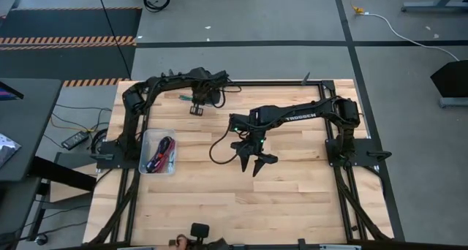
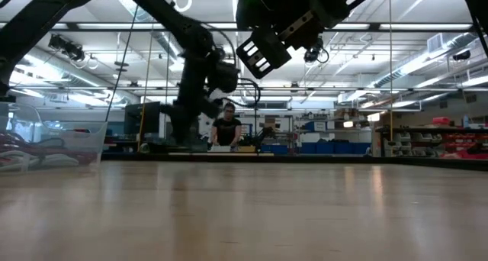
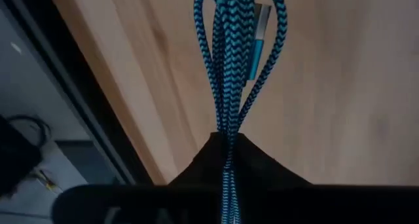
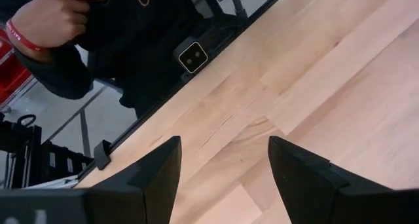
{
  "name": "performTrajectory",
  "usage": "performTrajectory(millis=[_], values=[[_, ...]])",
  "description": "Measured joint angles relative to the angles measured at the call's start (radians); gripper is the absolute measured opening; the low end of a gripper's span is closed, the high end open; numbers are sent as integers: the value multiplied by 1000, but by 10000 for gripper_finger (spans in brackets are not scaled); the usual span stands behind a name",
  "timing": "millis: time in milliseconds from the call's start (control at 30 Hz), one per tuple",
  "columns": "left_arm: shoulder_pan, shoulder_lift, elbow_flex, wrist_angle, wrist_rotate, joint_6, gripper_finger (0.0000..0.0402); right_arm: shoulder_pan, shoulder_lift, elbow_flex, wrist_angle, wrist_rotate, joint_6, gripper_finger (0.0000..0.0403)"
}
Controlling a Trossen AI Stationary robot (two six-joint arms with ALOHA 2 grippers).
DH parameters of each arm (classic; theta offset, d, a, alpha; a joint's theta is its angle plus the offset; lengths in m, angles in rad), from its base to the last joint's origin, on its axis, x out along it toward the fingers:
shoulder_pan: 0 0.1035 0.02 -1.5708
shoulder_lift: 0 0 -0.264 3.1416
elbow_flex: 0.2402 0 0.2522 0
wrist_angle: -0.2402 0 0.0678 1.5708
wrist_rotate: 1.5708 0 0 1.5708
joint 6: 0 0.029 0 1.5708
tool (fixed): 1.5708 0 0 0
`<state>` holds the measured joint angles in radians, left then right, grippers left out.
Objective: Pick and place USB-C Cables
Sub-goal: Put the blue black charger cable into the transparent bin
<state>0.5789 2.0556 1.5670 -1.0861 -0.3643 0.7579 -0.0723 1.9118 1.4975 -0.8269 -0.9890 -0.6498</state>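
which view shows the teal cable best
The left wrist view: the teal cable fills the frame, its braided loops pinched in the left end effector above the wooden table. The high view shows only that arm near the table's far edge, cable indistinct. The low and right wrist views don't show it.

The worktop (image 1: 292, 199) was a pale butcher-block slab of wooden strips, set inside a dark metal frame (image 1: 373, 199) that ran round its edges. Most of the wood lay bare. Near its left edge a small clear plastic tub (image 1: 148, 143) sat directly on the boards, with a tangle of red, black and purple cable bundles (image 1: 162, 154) inside it. Seen from table height, the same tub stood off to the left, see-through, the loops showing through its wall. At the near edge, a small black camera (image 1: 199, 229) was fixed to the frame, facing across the boards
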Motion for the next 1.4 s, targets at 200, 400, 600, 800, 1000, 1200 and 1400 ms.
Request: performTrajectory(millis=[200,400,600,800,1000,1200,1400], values=[[-55,-9,172,-297,-2,-260,16,0,0,0,-134,48,-15,235],[-108,-78,247,-487,2,-699,15,-17,1,-20,-224,89,-99,235],[-180,-225,227,-483,174,-966,14,-61,1,-20,-207,162,-120,235],[-287,-316,226,-489,178,-1191,14,-129,1,-20,-207,242,-94,235],[-423,-322,226,-484,180,-1374,14,-205,1,-20,-206,270,-76,235],[-560,-322,226,-485,178,-1587,14,-259,1,-20,-202,273,-76,235],[-698,-322,225,-485,170,-1812,14,-287,1,-20,-184,301,-37,235]])
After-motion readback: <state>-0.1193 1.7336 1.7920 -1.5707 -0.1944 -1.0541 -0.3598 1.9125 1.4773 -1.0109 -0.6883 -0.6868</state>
